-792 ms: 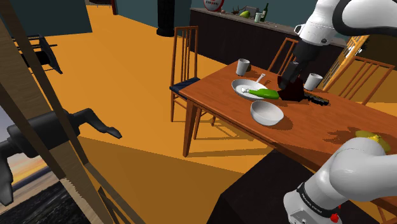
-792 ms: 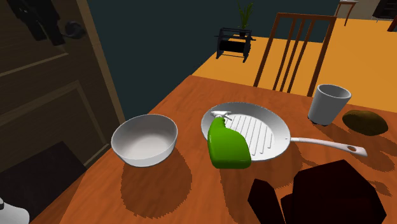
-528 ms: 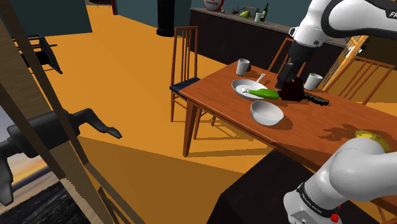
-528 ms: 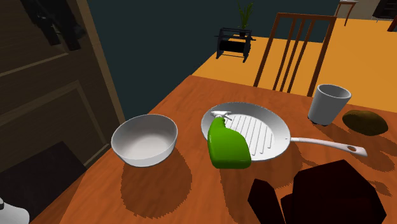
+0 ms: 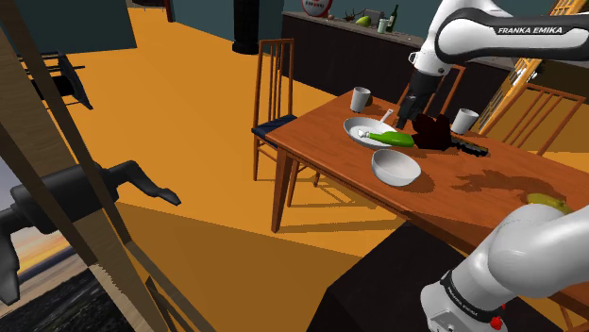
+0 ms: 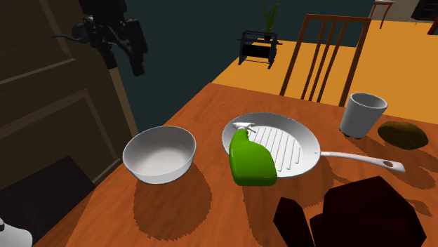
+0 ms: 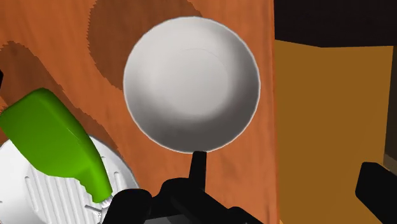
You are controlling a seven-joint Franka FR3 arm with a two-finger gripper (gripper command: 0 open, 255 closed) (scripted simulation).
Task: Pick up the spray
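The spray [image 5: 392, 139] is a green bottle with a white nozzle. It lies on its side, half on the rim of a white ribbed pan [image 5: 361, 131]. In the second exterior view the spray [image 6: 250, 161] rests on the pan [image 6: 289, 145] next to a white bowl [image 6: 159, 154]. My gripper [image 5: 406, 119] hangs open well above the table, beside the pan. It shows high up in the second exterior view as well [image 6: 125, 57]. In the wrist view the gripper [image 7: 287, 184] spans the table edge, with the bowl [image 7: 191, 83] ahead and the spray [image 7: 54, 143] off to one side, untouched.
On the wooden table [image 5: 491, 184] stand two grey mugs [image 5: 361, 98] [image 5: 464, 120], a dark red object [image 5: 434, 132] close behind the spray, and a yellow item [image 5: 547, 201]. Wooden chairs [image 5: 274, 71] ring the table. A brown lump [image 6: 402, 135] sits by the mug [image 6: 361, 114].
The arm has swung toward the shoulder view's left, from over the dark red object to beside the pan. The gripper has entered the second exterior view's upper left. The spray has not moved.
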